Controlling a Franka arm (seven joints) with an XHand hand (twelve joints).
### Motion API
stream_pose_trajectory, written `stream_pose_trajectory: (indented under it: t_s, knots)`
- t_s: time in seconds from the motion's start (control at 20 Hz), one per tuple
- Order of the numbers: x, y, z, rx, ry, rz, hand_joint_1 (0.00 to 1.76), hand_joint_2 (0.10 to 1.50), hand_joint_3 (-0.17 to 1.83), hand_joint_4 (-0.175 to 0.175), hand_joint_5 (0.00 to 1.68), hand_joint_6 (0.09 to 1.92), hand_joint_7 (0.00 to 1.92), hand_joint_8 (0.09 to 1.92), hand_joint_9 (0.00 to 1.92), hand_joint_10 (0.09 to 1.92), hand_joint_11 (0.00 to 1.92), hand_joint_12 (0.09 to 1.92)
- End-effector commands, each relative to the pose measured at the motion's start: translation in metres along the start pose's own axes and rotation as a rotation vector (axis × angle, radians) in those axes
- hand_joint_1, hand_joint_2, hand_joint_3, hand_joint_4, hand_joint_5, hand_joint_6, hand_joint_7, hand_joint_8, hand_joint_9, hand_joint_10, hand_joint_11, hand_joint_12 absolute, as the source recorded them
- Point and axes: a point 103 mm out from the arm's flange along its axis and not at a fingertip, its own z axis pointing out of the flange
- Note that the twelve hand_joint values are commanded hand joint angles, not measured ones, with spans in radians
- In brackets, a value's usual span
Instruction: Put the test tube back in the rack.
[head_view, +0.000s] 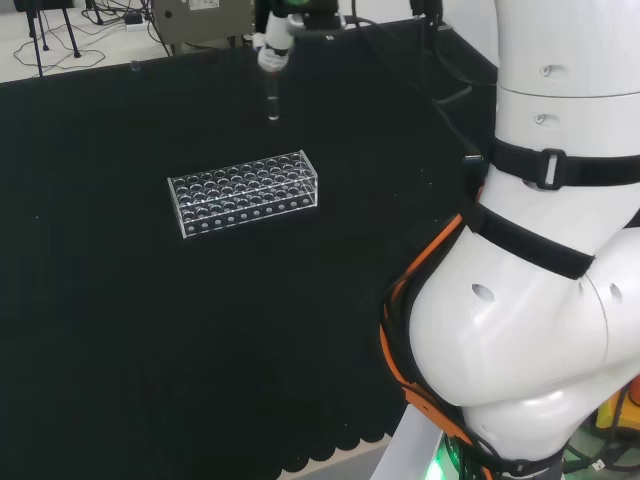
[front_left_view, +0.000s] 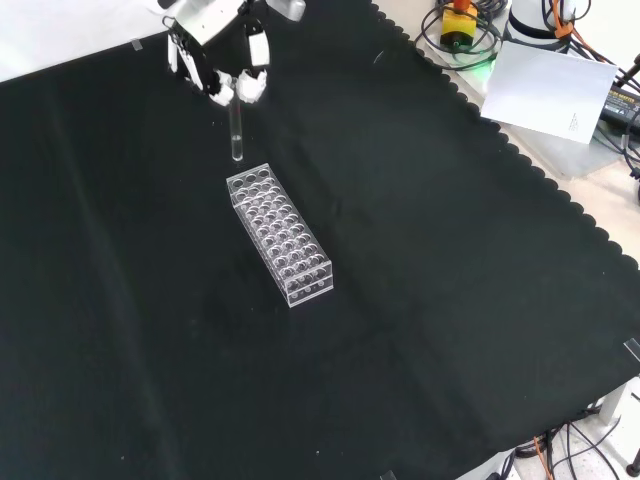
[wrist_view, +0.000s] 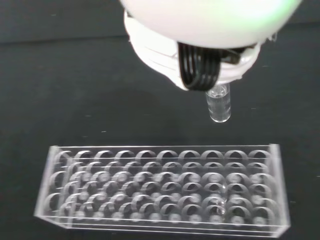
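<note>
Black scallop-edged cloth (front_left_view: 450, 330), pale floor (head_view: 30, 50), cables (front_left_view: 600, 440), white sheet (front_left_view: 545, 85).

Clear rack (front_left_view: 281, 234) alone mid-cloth (front_left_view: 450, 300) — bare black bench all round it

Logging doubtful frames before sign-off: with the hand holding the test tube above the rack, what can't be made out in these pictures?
- Test tube top: covered by the hand in the front view and the wrist view.
- Tube contents: clear glass, too small in the head view.
- Which hole of the rack the tube is over: the views don't settle it.
</note>
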Motion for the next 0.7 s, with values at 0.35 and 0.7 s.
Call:
stream_pose_trajectory:
  t_s: [0.35,0.7]
  knots:
    - [0.034,0.002,0.009,0.021,0.036,-0.074,1.44,0.52,0.79,-0.175,1.38,0.5,1.45,0.66,1.5,0.13,0.87,1.18]
    - [0.048,0.006,0.016,0.032,0.049,-0.098,1.44,0.51,0.79,-0.175,1.38,0.5,1.45,0.66,1.5,0.13,0.87,1.18]
